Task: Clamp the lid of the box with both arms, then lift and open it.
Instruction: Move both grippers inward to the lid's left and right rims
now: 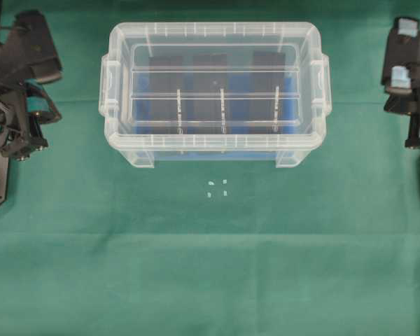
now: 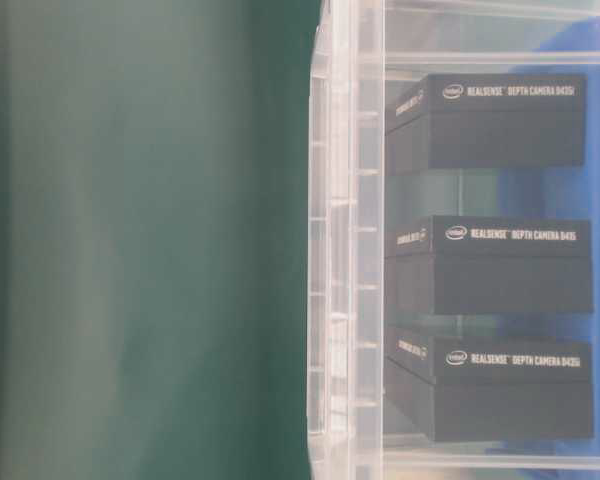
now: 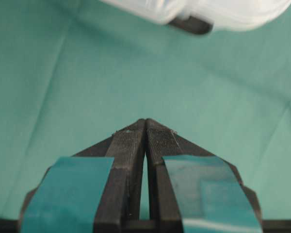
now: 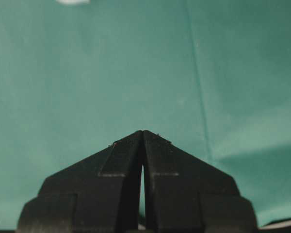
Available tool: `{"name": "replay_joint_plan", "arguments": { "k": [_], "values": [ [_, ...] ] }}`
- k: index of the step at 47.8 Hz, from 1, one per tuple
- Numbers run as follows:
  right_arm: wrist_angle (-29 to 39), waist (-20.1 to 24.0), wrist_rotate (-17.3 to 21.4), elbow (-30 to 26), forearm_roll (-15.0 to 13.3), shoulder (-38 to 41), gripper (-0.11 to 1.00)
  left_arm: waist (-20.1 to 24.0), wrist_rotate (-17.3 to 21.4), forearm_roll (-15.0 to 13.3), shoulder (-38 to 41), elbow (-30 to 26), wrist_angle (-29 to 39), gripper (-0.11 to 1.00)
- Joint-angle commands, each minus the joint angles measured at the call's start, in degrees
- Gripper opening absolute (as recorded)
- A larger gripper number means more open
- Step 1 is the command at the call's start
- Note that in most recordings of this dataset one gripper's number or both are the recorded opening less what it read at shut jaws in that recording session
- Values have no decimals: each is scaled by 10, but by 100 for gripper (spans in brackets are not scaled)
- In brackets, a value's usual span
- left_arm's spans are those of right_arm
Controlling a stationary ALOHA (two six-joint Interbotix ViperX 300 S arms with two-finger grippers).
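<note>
The clear box stands at the back middle of the green cloth, with a blue insert and three black blocks inside. The clear lid lies flat and closed on top of it. My left gripper, with teal tape, is shut and empty at the left edge, well apart from the box. It hovers over cloth in the left wrist view, where the box's edge shows at the top. My right gripper is shut and empty by the right edge, over bare cloth in its wrist view.
Small white tape marks lie on the cloth just in front of the box. The table-level view shows the box wall close up, with the three labelled black blocks behind it. Green cloth covers the whole table.
</note>
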Motion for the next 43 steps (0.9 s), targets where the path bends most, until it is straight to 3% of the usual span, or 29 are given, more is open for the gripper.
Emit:
{"name": "replay_joint_plan", "arguments": {
  "k": [1, 43],
  "values": [
    [2, -2, 2, -19, -2, 6, 0, -4, -1, 3, 5, -19, 9, 2],
    [-57, -2, -10, 4, -16, 48, 0, -7, 5, 9, 19, 23, -31, 2]
  ]
}}
